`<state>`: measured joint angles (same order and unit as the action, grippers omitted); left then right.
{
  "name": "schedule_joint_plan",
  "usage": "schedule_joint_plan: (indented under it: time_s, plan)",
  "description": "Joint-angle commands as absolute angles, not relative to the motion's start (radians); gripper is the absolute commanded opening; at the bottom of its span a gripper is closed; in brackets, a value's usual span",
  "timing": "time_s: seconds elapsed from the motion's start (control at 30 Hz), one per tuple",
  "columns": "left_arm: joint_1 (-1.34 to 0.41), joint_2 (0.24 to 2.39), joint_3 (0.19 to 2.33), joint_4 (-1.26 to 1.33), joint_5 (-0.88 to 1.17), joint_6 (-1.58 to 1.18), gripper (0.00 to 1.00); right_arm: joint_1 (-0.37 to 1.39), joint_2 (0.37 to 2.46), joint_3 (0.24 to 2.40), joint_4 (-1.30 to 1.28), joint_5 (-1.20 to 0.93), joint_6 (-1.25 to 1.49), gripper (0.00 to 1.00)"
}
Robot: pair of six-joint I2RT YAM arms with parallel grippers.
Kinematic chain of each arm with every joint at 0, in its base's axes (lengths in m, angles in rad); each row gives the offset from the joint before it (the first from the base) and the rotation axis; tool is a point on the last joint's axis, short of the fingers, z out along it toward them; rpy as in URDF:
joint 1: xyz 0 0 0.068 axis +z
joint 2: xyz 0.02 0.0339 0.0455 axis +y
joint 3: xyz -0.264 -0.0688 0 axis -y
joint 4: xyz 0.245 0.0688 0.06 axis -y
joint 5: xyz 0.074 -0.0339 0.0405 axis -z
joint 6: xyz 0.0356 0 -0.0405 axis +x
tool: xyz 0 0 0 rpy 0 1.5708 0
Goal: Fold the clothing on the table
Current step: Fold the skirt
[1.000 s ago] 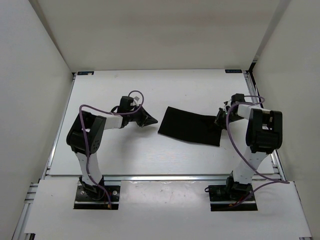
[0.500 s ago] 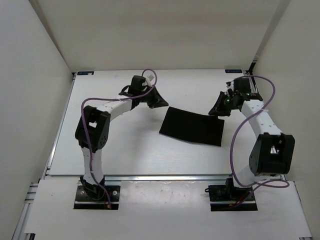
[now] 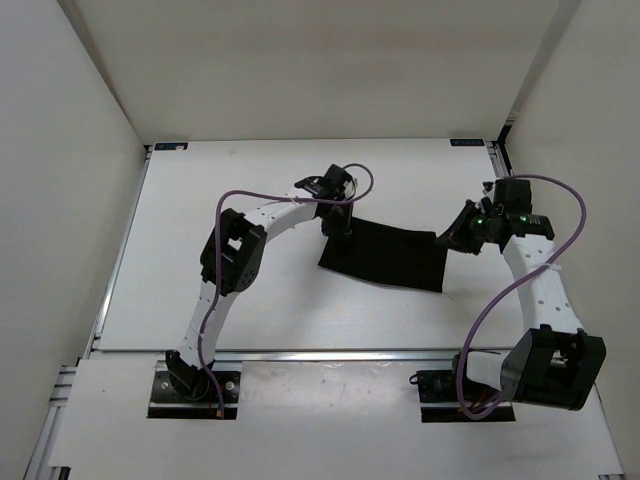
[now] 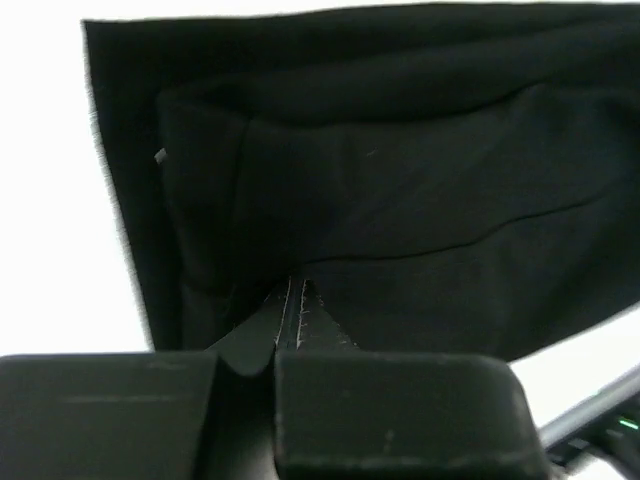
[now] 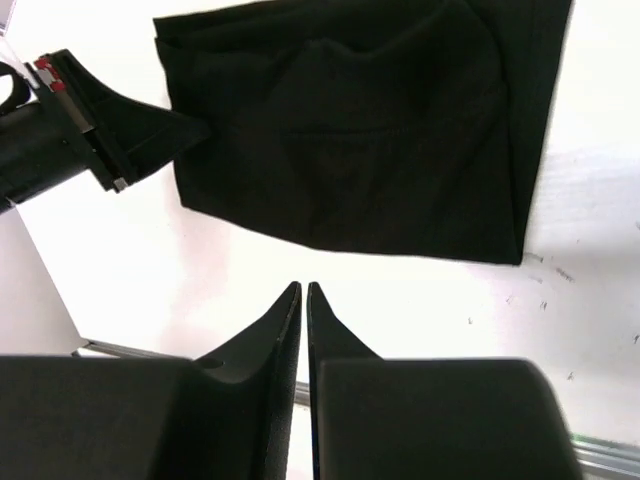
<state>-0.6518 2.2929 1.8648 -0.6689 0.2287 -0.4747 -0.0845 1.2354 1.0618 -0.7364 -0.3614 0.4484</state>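
Top external view: the clothing (image 3: 385, 255) lies flat and layered, right of centre on the table (image 3: 230, 290). It looks light, limp and not slippery. I judge a corner the best hold, pinched through all layers. The left gripper (image 3: 338, 228) stands on its far-left corner, jaws together; whether cloth is caught I cannot tell. The right gripper (image 3: 452, 238) hangs beside the right edge, jaws barely apart and empty. A second ago the left gripper sat off the cloth and the right arm was folded closer.

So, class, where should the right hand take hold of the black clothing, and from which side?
Probably its far right corner, approached low from the right: the clothing lies flat on the table, and that short edge faces the right hand with bare table beside it.
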Motion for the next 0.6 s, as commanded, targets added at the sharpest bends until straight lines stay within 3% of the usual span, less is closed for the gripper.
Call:
schedule_joint_plan:
  time_s: [0.0, 0.23, 0.37, 0.43, 0.5, 0.57]
  plan:
    - [-0.641, 2.247, 1.852, -0.749, 0.054, -0.399, 0.00, -0.091, 1.198, 1.043, -0.759, -0.360, 0.471, 0.09]
    - [-0.614, 2.162, 1.668, -0.730, -0.034, -0.368, 0.00, -0.077, 1.195, 1.031, -0.778, -0.374, 0.472, 0.12]
    - [-0.565, 2.019, 1.455, -0.634, -0.032, -0.390, 0.00, -0.057, 1.216, 1.006, -0.801, -0.360, 0.453, 0.21]
    - [-0.535, 1.941, 1.334, -0.603, -0.003, -0.402, 0.00, -0.054, 1.232, 0.974, -0.778, -0.376, 0.440, 0.30]
    - [-0.503, 1.902, 1.277, -0.578, 0.021, -0.408, 0.00, -0.043, 1.252, 0.930, -0.744, -0.386, 0.434, 0.38]
    - [-0.503, 1.887, 1.244, -0.566, 0.029, -0.411, 0.00, -0.037, 1.302, 0.885, -0.686, -0.410, 0.417, 0.40]
